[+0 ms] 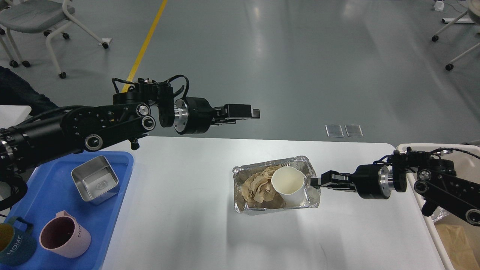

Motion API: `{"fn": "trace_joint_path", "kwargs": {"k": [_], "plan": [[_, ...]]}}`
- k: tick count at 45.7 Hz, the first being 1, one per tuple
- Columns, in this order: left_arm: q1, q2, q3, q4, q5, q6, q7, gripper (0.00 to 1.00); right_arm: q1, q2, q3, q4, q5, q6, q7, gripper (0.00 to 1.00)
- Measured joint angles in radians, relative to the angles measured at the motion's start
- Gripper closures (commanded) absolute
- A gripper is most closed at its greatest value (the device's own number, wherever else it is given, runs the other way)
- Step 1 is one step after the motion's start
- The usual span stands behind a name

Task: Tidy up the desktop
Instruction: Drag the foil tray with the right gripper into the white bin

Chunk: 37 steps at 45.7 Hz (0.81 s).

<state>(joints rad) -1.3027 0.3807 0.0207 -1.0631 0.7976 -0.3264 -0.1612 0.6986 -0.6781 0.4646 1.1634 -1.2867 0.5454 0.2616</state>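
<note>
Held up above the white desktop (pixel 187 210) is a crumpled silver foil tray (pixel 240 195) right of centre. In it lie a crumpled brown paper (pixel 258 183) and a white paper cup (pixel 288 180), tilted against the tray's right side. My right gripper (pixel 315 182) comes in from the right and is shut on the foil tray's right rim. My left gripper (pixel 254 111) hovers empty and open, well above the desktop's far edge and up and left of the foil tray.
A blue tray (pixel 48 195) at the left holds a square metal container (pixel 95 179), a pink mug (pixel 64 234) and a dark teal mug (pixel 15 245). A beige bin (pixel 431 225) at the right edge holds foil and brown paper.
</note>
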Motion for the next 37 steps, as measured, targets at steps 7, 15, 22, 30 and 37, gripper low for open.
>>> {"fn": "trace_joint_path", "kwargs": {"k": [7,15,22,30,37], "plan": [[0.064,0.081,-0.090,0.000,-0.069,0.007,-0.001,0.07,-0.026,0.000,0.033,-0.003,0.004,-0.005,0.001,1.00],[0.222,0.161,-0.272,0.000,-0.145,0.040,-0.004,0.05,-0.087,-0.009,0.114,-0.004,0.008,-0.008,0.002,1.00],[0.425,0.182,-0.488,0.001,-0.204,0.082,-0.011,0.04,-0.192,-0.025,0.257,0.002,0.009,-0.014,0.002,1.00],[0.687,0.133,-0.816,0.002,-0.269,0.107,-0.015,0.04,-0.361,-0.083,0.482,0.000,0.039,-0.014,0.001,1.00],[0.824,0.023,-1.045,0.014,-0.336,0.107,-0.017,0.04,-0.482,-0.111,0.623,-0.021,0.066,-0.036,0.003,1.00]]}}
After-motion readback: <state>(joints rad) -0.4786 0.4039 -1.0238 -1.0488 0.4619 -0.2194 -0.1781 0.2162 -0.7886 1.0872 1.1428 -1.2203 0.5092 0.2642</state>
